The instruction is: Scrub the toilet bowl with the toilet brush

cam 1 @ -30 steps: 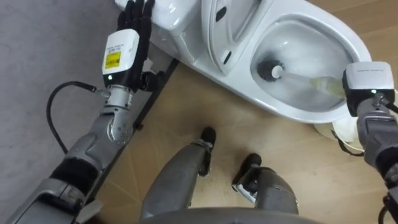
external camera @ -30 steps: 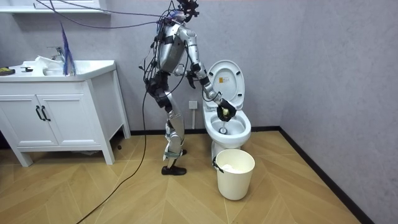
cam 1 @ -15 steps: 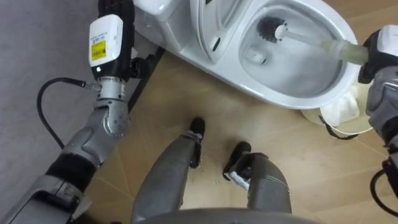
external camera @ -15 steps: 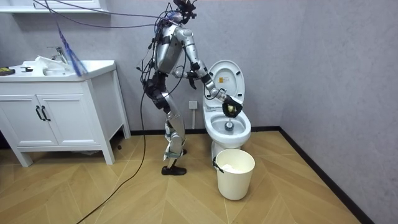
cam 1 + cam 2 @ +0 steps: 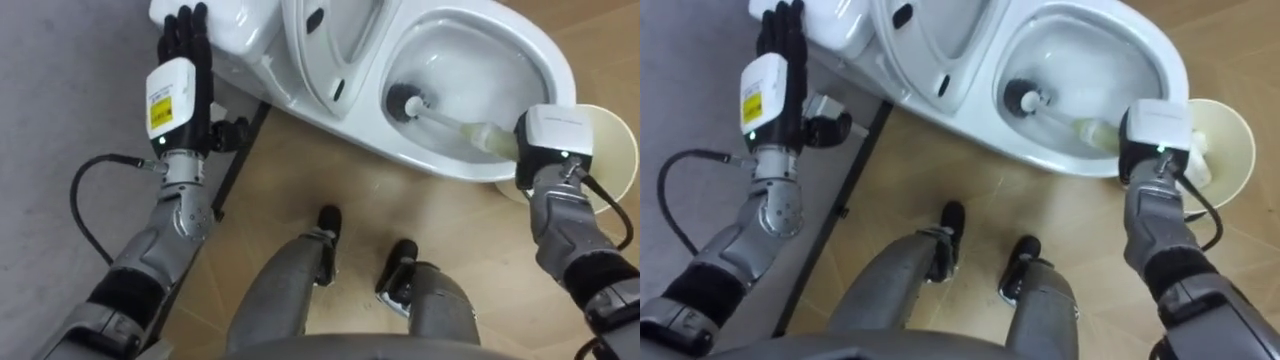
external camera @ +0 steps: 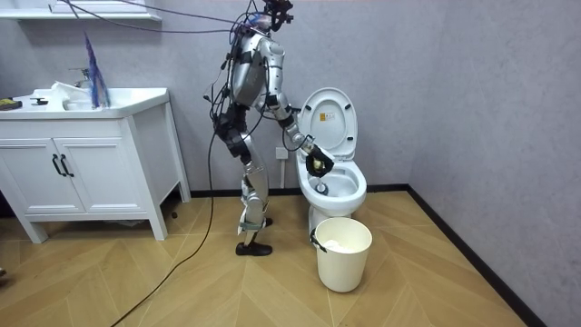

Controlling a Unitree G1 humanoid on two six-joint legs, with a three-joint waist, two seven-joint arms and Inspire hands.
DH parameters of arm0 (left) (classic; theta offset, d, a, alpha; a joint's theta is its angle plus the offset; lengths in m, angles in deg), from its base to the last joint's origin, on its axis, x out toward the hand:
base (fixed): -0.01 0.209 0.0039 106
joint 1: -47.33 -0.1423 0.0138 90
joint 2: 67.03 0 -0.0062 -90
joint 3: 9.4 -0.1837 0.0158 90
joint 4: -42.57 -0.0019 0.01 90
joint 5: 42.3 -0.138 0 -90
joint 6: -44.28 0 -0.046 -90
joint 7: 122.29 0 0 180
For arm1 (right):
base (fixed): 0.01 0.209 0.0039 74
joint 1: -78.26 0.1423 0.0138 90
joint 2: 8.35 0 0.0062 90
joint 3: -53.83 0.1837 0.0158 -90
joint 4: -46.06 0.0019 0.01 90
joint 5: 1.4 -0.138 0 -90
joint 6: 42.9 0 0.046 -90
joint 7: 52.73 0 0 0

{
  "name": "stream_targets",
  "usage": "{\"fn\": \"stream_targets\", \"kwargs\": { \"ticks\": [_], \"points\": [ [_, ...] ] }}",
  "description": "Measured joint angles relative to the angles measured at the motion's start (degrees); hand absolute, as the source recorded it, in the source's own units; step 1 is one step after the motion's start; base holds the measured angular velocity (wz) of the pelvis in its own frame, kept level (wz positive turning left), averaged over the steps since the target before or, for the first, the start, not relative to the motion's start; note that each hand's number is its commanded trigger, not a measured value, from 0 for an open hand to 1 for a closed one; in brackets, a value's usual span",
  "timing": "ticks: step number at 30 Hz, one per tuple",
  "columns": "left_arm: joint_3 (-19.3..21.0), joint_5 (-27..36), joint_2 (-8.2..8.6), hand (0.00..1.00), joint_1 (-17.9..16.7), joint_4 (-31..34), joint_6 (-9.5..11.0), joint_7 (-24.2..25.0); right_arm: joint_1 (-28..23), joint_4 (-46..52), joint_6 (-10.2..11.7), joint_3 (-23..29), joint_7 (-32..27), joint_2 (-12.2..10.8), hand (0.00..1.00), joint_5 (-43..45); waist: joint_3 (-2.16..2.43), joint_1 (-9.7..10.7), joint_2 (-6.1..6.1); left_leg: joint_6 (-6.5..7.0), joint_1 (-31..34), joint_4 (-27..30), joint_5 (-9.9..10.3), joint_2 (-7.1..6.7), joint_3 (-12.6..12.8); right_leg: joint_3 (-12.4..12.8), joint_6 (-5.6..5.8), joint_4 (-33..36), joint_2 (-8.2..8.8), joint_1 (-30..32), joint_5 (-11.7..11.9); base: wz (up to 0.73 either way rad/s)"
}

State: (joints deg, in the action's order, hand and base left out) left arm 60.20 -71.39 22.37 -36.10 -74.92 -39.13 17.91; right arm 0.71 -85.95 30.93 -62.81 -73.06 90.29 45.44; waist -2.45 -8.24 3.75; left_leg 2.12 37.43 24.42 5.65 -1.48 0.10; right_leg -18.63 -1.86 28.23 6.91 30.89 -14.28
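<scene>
My right hand (image 5: pixel 548 150), mid right, grips the brush (image 5: pixel 450 122), its head in the toilet bowl (image 5: pixel 545 62). My left hand (image 5: pixel 190 50), upper left, has straight fingers.

Left arm reaches forward with a straight forearm, its left hand (image 5: pixel 183 70) flat, fingers (image 5: pixel 186 28) extended and close together — back upward. Right arm angles down and forward — right hand (image 5: pixel 535 150) curled round the brush (image 5: pixel 440 118) handle.

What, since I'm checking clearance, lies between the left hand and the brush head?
The toilet tank and its raised lid, in the left eye view.
</scene>
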Motion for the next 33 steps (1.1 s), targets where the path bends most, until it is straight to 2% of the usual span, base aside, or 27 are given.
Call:
{"fn": "stream_targets", "kwargs": {
  "ticks": [3, 5, 9, 10, 13, 16, 18, 21, 23, 24, 25, 26, 27, 28, 31, 33],
  "points": [
    [-0.4, 1.8, -0.25, 0.00, -0.3, -0.1, 0.2, -1.4, 0.7, -0.3, 0.0, -0.2, 0.6, 0.5, 1.00, 0.8, 0.00, 0.1, -0.01, -0.02, 0.2, 0.3, 0.0, 0.71, 1.6, 0.0, -0.20, -0.5, -0.07, -0.2, 0.1, -0.03],
    [-1.7, 2.9, -1.00, 0.00, 0.1, -0.4, 0.2, -2.2, 2.7, -3.6, 0.5, -0.9, 0.3, 1.4, 1.00, 0.0, -0.02, 0.1, -0.02, -0.02, 0.4, 0.4, 0.0, 0.74, 1.6, -0.1, -0.31, -0.2, -0.03, 0.1, 0.0, 0.03],
    [-3.0, 4.3, -2.45, 0.00, 2.0, -1.1, 0.3, -2.2, 8.8, -14.0, 5.2, -2.0, -1.9, 2.4, 1.00, -7.7, -0.28, -0.2, -0.98, -0.02, 0.9, 1.1, 0.0, 0.56, 1.7, 0.1, -0.47, 2.4, 1.08, 1.5, -1.0, 0.04],
    [-3.0, 4.3, -2.76, 0.00, 2.2, -0.6, 0.3, -2.0, 10.3, -16.4, 7.0, -1.3, -2.8, 2.5, 1.00, -10.9, -0.64, -0.1, -1.68, -0.04, 1.2, 1.0, -0.1, 0.21, 1.7, 0.5, -0.44, 3.5, 1.48, 2.5, -1.5, 0.08],
    [-2.6, 2.6, -2.94, 0.00, 3.5, 0.0, 0.2, -1.8, 13.9, -22.0, 9.9, 1.9, -3.0, 2.6, 1.00, -16.2, -1.02, 0.1, -2.37, -0.04, 3.0, 2.1, -0.1, -0.20, 1.5, 0.4, -0.44, 5.7, 2.34, 4.5, -2.0, 0.11],
    [-2.2, 0.3, -2.93, 0.00, 4.4, -0.3, -0.3, -1.9, 16.1, -22.5, 10.2, 4.2, -4.9, 2.6, 1.00, -14.9, -1.43, 0.2, -3.23, 0.09, 4.2, 3.0, -0.2, -0.44, 1.8, 0.5, -0.55, 7.4, 3.09, 6.2, -2.3, 0.00],
    [-2.3, 0.2, -2.85, 0.00, 4.8, -0.3, -0.4, -1.9, 16.1, -22.2, 10.3, 3.8, -5.1, 2.6, 1.00, -11.8, -1.46, 0.1, -3.42, 0.13, 4.5, 3.4, -0.2, -0.40, 1.8, 0.2, -0.57, 7.5, 3.06, 6.1, -2.3, 0.05],
    [-2.4, 0.3, -2.60, 0.00, 4.8, -0.8, -0.5, -1.3, 14.8, -20.3, 9.5, 1.5, -4.9, 1.6, 1.00, -2.9, -1.45, 0.0, -3.48, 0.16, 4.2, 3.4, -0.2, -0.32, 1.8, 0.0, -0.55, 7.2, 2.99, 5.7, -2.3, 0.02],
    [-2.8, 0.2, -1.77, 0.00, 4.3, -1.2, -0.9, -0.8, 11.7, -17.9, 7.5, -0.2, -4.4, 0.4, 1.00, 1.1, -1.32, -0.3, -3.27, 0.18, 3.6, 3.3, -0.2, -0.20, 1.7, -0.3, -0.48, 6.6, 2.78, 4.7, -2.3, 0.05],
    [-2.9, 0.3, -1.56, 0.00, 3.7, -1.2, -0.9, -0.7, 9.6, -15.7, 6.0, -0.2, -4.6, -0.4, 1.00, 2.5, -1.23, -0.2, -2.74, 0.27, 3.4, 3.1, -0.1, -0.05, 1.4, -0.4, -0.32, 5.6, 2.10, 4.0, -2.1, 0.06],
    [-3.2, 0.4, -1.30, 0.00, 3.2, -1.2, -0.9, -0.7, 7.2, -13.4, 4.7, -0.2, -4.7, -0.8, 1.00, 2.7, -0.91, -0.1, -1.91, 0.28, 3.2, 2.8, -0.1, 0.29, 1.1, -0.6, -0.22, 4.3, 1.48, 3.4, -1.6, 0.00],
    [-3.5, 0.8, -1.01, 0.00, 3.0, -1.3, -0.9, -0.7, 6.3, -12.6, 4.2, -0.2, -4.7, -0.8, 1.00, 2.7, -0.79, -0.1, -1.48, 0.28, 3.0, 2.5, -0.1, 0.41, 1.1, -0.6, -0.17, 3.8, 1.15, 3.0, -1.3, -0.05],
    [-3.4, 1.4, -0.13, 0.00, 2.4, -1.8, -0.9, -0.9, 4.8, -10.7, 3.4, -0.1, -4.4, -0.7, 1.00, 2.7, -0.13, 0.0, -0.45, 0.30, 2.7, 2.0, -0.1, 0.61, 1.2, -0.5, -0.05, 2.5, 0.75, 2.5, -0.7, -0.16],
    [-2.9, 1.4, 0.42, 0.00, 1.6, -2.0, -0.9, -1.1, 3.2, -8.6, 2.4, 0.1, -4.3, -1.1, 1.00, 3.0, 0.04, 0.1, 0.01, 0.31, 1.8, 1.1, -0.2, 0.72, 1.4, -0.5, -0.09, 1.5, 0.38, 1.8, -0.2, -0.19],
    [-1.8, 1.4, 0.41, 0.00, -0.3, -1.9, -0.8, -1.5, -0.1, -5.0, 1.1, 1.0, -3.8, -3.1, 1.00, 3.2, 0.25, 0.8, 0.32, 0.10, 0.5, -0.1, -0.3, 0.72, 1.7, -0.4, -0.28, 0.2, -0.17, 0.4, 0.2, -0.08],
    [-1.7, 1.5, 0.50, 0.00, -0.6, -1.9, -0.8, -2.3, -0.4, -4.6, 1.0, 1.0, -3.9, -3.2, 1.00, 3.2, 0.25, 1.1, 0.43, -0.04, 0.5, -0.4, -0.4, 0.80, 1.7, -0.5, -0.36, 0.1, -0.08, 0.5, 0.2, 0.00]
  ]
}}
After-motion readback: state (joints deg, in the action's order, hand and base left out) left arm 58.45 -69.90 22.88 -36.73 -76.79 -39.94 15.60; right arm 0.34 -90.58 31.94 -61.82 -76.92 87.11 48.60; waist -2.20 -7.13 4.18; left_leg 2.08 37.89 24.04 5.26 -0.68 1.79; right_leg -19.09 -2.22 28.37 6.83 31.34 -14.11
